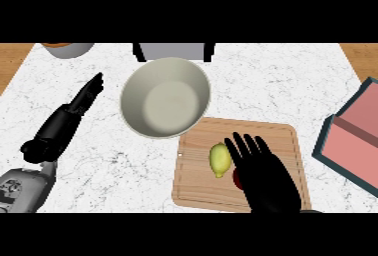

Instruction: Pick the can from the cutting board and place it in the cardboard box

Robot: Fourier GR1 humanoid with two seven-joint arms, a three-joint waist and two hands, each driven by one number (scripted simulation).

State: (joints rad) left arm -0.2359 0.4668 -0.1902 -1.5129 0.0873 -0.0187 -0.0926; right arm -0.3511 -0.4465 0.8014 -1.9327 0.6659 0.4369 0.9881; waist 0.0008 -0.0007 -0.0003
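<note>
Head view shows the right robot hand [267, 175], fingers straight, above the cutting board [280, 137], covering a red can [237, 178] at 5 o'clock of a lemon [218, 159]. The reach is in hand; next the fingers must curl round the can.

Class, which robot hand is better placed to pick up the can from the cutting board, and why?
Right. The right robot hand is over the cutting board, beside a red object, possibly the can. The left robot hand lies off the board.

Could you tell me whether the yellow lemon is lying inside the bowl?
No, the lemon lies on the wooden cutting board, beside the right hand and outside the bowl.
</note>
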